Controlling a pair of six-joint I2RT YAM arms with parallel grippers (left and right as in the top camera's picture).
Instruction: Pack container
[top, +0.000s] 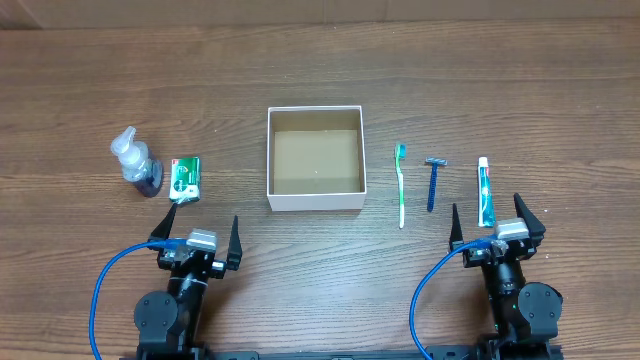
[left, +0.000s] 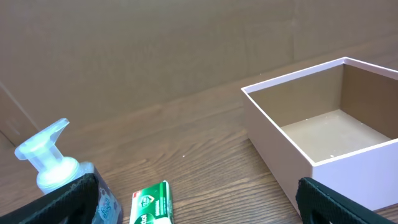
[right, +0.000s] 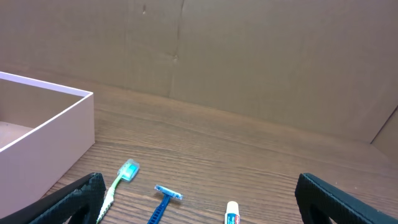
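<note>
The container (top: 316, 202) is a square white box with a brown inside, empty, at the table's middle; it also shows in the left wrist view (left: 292, 146) and the right wrist view (right: 56, 127). Left of it lie a green soap box (top: 185, 179) (left: 152, 205) and a clear pump bottle (top: 135, 164) (left: 53, 165). Right of it lie a green toothbrush (top: 402, 185) (right: 118, 180), a blue razor (top: 433, 181) (right: 163, 202) and a toothpaste tube (top: 485, 193) (right: 232, 214). My left gripper (top: 196, 234) is open and empty, near the front edge in front of the soap. My right gripper (top: 496, 222) is open and empty, just in front of the toothpaste.
A brown cardboard wall (left: 186, 43) stands along the table's far side. The wooden tabletop (top: 560, 110) stretches around the objects.
</note>
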